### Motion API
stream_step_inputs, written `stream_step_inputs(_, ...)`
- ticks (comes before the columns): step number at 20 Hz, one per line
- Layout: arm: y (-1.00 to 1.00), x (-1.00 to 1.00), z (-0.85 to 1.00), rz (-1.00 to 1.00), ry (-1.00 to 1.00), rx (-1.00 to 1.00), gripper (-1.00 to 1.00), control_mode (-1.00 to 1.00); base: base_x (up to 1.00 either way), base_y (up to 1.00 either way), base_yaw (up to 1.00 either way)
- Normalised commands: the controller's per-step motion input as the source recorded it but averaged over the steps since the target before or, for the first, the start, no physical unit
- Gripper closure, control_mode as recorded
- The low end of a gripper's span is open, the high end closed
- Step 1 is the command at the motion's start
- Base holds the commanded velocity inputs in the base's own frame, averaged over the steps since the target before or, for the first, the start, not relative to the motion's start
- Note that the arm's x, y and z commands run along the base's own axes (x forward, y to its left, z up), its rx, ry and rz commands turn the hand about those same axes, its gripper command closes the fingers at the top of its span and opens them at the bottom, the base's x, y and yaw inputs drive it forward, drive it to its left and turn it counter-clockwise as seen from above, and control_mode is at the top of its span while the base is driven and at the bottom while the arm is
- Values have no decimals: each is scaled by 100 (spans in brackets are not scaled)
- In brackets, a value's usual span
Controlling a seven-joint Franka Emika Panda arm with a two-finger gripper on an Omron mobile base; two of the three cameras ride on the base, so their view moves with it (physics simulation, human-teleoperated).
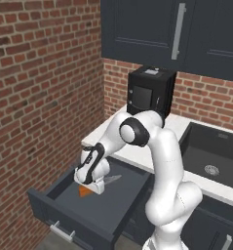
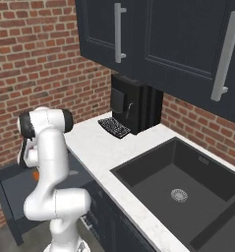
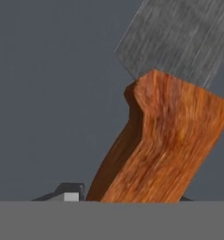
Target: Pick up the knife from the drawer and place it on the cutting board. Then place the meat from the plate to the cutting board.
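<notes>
Knife [image 3: 165, 136] handle lies between the fingers [image 3: 69, 193] in the drawer [image 1: 113, 205].

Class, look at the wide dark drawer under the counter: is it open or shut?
Open. The drawer is pulled well out from the cabinet, its inside floor exposed, with the knife lying on it beneath the gripper.

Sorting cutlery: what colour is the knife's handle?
Orange, wood-grained handle on the grey-bladed knife; clearest in the hand view.

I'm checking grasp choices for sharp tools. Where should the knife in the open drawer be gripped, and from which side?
Probably the orange handle, from above: the knife lies flat on the drawer floor, its grey blade thin and sharp. The gripper is down over that handle.
</notes>
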Motion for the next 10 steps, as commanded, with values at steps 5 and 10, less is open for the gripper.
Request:
stream_step_inputs(5,-3,-82,79,3,-13,-12,100,-100,0,0,0)
stream_step_inputs(10,-2,-100,100,7,-16,-14,100,-100,0,0,0)
